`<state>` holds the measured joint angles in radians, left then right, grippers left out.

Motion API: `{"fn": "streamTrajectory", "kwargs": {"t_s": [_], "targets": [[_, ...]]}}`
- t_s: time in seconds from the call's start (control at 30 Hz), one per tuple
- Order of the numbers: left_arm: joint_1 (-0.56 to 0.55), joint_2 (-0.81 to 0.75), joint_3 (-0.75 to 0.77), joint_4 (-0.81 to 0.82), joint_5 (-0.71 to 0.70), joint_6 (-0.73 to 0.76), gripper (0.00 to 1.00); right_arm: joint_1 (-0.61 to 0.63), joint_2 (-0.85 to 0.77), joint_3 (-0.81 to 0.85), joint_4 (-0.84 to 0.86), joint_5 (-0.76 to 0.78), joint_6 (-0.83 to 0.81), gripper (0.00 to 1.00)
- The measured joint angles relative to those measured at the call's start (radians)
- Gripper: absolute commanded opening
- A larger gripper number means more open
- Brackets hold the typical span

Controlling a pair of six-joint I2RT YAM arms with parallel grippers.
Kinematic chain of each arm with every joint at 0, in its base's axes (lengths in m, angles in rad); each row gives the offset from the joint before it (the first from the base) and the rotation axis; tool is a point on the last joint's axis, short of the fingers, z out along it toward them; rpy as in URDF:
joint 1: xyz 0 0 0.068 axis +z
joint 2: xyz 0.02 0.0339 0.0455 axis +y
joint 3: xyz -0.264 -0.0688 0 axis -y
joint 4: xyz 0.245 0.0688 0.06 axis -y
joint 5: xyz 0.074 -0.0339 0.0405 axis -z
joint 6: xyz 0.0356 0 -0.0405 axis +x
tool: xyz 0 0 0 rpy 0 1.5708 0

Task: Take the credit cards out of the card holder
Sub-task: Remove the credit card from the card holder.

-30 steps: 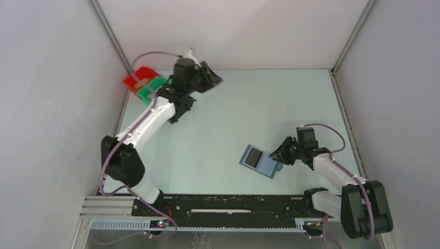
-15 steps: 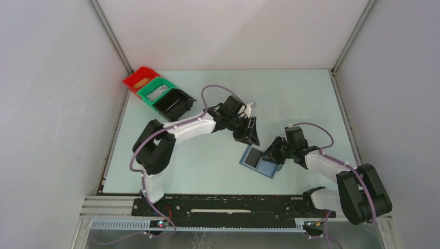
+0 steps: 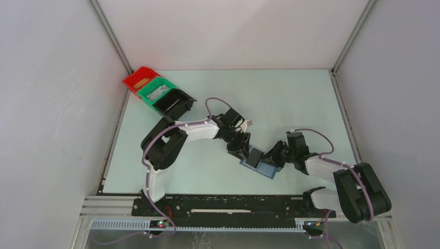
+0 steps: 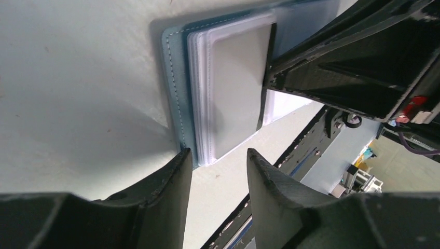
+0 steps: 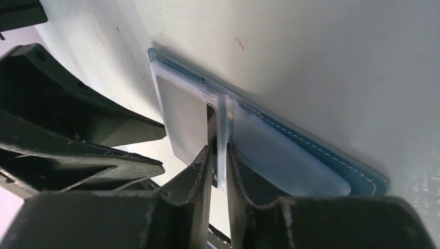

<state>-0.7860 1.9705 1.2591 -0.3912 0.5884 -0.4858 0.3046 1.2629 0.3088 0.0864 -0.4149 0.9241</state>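
Top view: holder (image 3: 265,169) lies spread on table (image 3: 290,98), centre-right, near front. Your left gripper (image 3: 241,149) sits at its left end, your right gripper (image 3: 274,157) at its middle. Bins (image 3: 155,92) side by side, far left corner.

Left wrist: your jaws stand apart, holder's corner between them, not clamped. Pale card (image 4: 236,88) in top sleeve.

Right wrist: your fingers (image 5: 200,174) nearly together, pinching holder's clear middle fold. Card sits in left sleeve.

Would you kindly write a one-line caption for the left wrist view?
Open left fingers poised at the card holder edge while the right fingers grip its clear sleeves.
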Motion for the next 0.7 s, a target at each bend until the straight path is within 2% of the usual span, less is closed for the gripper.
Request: {"fn": "streamTrajectory", "kwargs": {"t_s": [0.2,0.33,0.43,0.5,0.7], "targets": [[-0.009,0.024,-0.004,0.025,0.01,-0.003,0.41,-0.048,-0.01,-0.045,0.053,-0.034,0.003,0.12],[-0.013,0.035,-0.004,0.047,0.02,-0.006,0.33,-0.075,-0.014,-0.045,0.04,-0.05,-0.034,0.07],[-0.015,0.042,-0.004,0.061,0.027,-0.013,0.31,-0.106,-0.008,-0.043,0.034,-0.077,-0.071,0.04],[-0.016,0.042,-0.005,0.067,0.032,-0.015,0.32,-0.116,0.002,-0.041,0.037,-0.096,-0.089,0.07],[-0.02,0.042,-0.005,0.061,0.035,-0.02,0.44,-0.121,-0.029,-0.037,0.0,-0.095,-0.119,0.17]]}}
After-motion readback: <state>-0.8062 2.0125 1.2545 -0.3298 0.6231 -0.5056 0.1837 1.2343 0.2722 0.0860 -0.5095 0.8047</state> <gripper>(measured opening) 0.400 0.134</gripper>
